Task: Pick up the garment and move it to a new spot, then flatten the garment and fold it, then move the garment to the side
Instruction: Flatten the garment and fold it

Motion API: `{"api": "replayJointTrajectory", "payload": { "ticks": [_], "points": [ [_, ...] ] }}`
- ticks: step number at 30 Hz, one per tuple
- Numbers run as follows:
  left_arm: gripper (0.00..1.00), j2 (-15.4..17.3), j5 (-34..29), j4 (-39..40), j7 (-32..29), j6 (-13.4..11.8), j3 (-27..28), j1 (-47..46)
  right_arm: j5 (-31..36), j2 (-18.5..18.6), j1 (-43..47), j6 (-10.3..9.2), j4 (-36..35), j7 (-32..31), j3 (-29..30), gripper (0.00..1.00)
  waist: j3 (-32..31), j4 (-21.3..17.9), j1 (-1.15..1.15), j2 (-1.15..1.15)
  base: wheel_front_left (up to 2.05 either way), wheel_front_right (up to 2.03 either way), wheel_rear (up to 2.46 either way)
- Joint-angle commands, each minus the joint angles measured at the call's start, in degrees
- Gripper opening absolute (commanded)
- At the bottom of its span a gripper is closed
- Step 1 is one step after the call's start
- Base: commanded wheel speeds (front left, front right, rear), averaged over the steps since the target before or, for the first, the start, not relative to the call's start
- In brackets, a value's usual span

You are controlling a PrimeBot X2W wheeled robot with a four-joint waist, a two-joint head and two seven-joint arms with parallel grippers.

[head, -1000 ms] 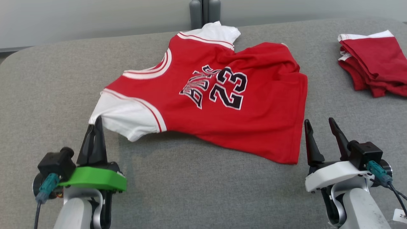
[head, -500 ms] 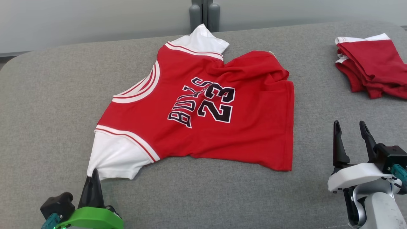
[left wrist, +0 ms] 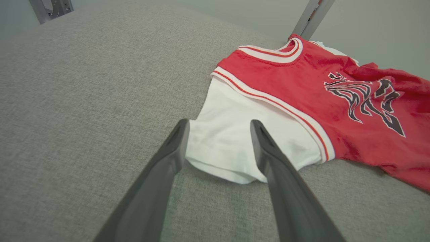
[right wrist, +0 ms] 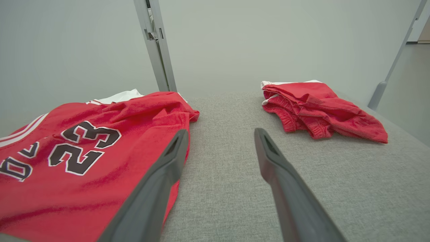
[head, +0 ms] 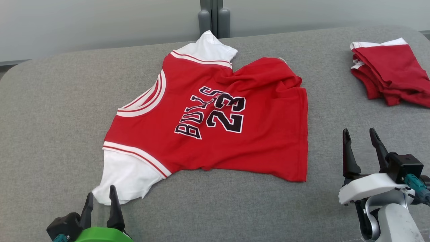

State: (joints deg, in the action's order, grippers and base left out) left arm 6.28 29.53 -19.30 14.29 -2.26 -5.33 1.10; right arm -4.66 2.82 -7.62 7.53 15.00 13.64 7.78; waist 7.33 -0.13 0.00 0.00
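Both empty, fingers spread wide: left gripper (head: 101, 192), right gripper (head: 358, 133). Soft, light, limp jersey (head: 235, 141); pinch white sleeve (head: 129, 174), hem corner (head: 300, 175).

Bright red garment (head: 255, 151) with white sleeves, red-and-white striped trim at neckline and armholes, black lettering and "23" outlined in white. Mottled grey padded surface (head: 50, 101). Folded red clothes (head: 393, 70) edged in white. Dark grey fingers on left gripper (head: 101, 192) over a green mount, and on right gripper (head: 358, 131) over a white one. Pale grey-green wall (head: 84, 27).
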Motion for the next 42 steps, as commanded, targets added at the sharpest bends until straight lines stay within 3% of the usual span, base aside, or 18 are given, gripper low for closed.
{"api": "replayJointTrajectory", "payload": {
  "ticks": [1,15,30,42],
  "points": [
    [1.0,-0.02,-0.7,0.01,0.45,0.33,-0.01,-1.15,-0.6,0.14,0.12,-0.09,0.21,0.18,-0.58,1.0,-0.38,0.07,0.0,0.0,0.0,0.0,0.0],
    [1.0,-1.74,-6.39,4.11,0.9,3.73,-2.82,-5.7,-3.7,0.14,0.62,-0.09,0.78,1.3,-6.25,1.0,-4.27,0.0,0.0,0.0,0.0,0.0,0.0],
    [1.0,-3.17,-8.04,5.5,0.92,3.67,-1.75,-1.73,-5.64,0.14,-0.84,-0.09,2.07,1.61,-11.3,1.0,-6.15,-0.35,0.0,0.0,0.0,0.0,0.0],
    [1.0,-3.34,-8.52,5.45,0.92,3.48,-1.77,-1.49,-6.49,0.15,0.78,-0.09,4.9,1.56,-11.25,1.0,-5.76,0.59,0.0,0.0,0.0,0.0,0.0]
  ]
}}
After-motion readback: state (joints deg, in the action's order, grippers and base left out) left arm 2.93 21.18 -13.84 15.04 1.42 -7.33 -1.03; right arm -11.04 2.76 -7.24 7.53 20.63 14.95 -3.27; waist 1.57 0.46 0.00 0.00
